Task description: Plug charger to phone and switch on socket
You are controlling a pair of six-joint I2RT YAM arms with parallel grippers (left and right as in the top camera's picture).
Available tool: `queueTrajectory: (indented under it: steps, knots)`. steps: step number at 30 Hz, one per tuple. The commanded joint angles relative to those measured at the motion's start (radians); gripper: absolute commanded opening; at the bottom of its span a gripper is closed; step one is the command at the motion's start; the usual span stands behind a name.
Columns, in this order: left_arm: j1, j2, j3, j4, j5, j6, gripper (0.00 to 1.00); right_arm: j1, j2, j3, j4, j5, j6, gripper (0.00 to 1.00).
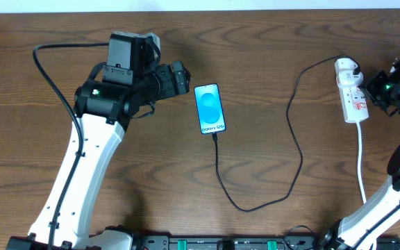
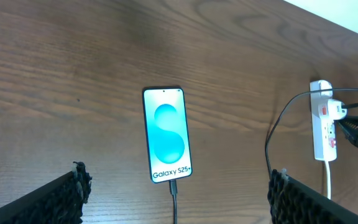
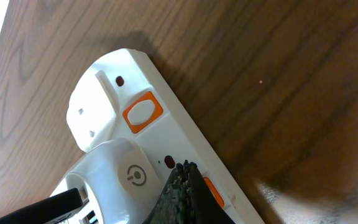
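Note:
The phone (image 1: 210, 107) lies flat at mid-table, its blue screen lit. The charger (image 1: 294, 160) has its black tip in the phone's bottom edge (image 2: 173, 185). Its cable loops right to a white plug head (image 1: 347, 68) seated in the socket (image 1: 355, 101), a white power strip. My left gripper (image 1: 179, 78) hovers just left of the phone, open and empty, with the phone (image 2: 166, 142) ahead between its fingers (image 2: 73, 193). My right gripper (image 3: 185, 167) is shut, its tips resting on the socket (image 3: 166, 130) beside the plug head (image 3: 132, 176), half covering an orange switch (image 3: 211, 190).
A second orange switch (image 3: 143, 113) shows uncovered near the strip's rounded end. The strip's white cord (image 1: 362, 167) runs toward the table's front edge. The left arm's black cable (image 1: 51, 83) arcs over the table's left side.

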Motion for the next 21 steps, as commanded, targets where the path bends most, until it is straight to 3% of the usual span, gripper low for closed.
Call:
queueTrajectory:
  steps: [1, 21]
  knots:
    - [0.001, -0.003, 0.005, -0.004, -0.014, 0.021, 0.93, 0.080, 0.032, -0.025, -0.034, -0.087, 0.038, 0.01]
    - [0.001, -0.003, 0.005, -0.004, -0.014, 0.021, 0.93, 0.117, 0.032, -0.025, -0.060, -0.087, 0.087, 0.01]
